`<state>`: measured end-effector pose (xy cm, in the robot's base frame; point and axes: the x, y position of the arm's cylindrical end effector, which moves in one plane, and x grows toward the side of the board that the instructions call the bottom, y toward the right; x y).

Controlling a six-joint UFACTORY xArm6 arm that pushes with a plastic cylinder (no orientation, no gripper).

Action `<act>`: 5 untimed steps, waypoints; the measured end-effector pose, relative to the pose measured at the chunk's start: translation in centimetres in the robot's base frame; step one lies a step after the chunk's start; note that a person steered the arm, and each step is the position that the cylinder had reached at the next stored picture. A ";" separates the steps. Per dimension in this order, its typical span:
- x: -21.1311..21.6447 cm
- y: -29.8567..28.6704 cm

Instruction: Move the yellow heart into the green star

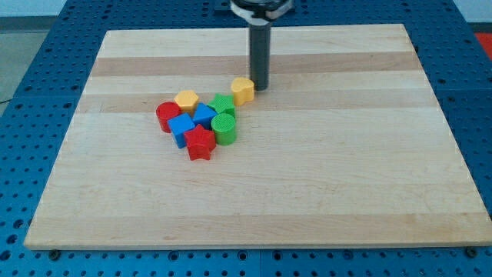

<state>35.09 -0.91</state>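
My tip (260, 86), the lower end of a straight dark rod, is resting on the pale wooden tabletop (346, 169) in the upper middle of the view. I am carrying no claw here, only the rod, so nothing is opening, closing or holding anything.

The yellow heart-shaped block (243, 90) is sitting just to the view's left of my tip, touching it or very nearly so; I cannot tell which. The green star-shaped block (222, 105) is lying just below and to the left of the heart, the two close together, contact unclear.

The rest of the cluster is spreading left and down from the star:
- green cylinder block (224, 128), right below the star
- blue block (204, 115), shape hard to make out, touching the star's left side
- yellow hexagonal block (186, 100), at the cluster's top left
- red cylinder block (167, 115), at the far left
- blue cube-like block (182, 128), below the red cylinder
- red star-shaped block (200, 143), lowest of the group, just beside the green cylinder

A blue perforated surface (46, 46) is showing around the tabletop.
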 end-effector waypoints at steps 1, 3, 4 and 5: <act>0.0 -3.0; 0.0 -1.4; 0.0 -1.1; 0.0 -1.1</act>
<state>35.08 -1.98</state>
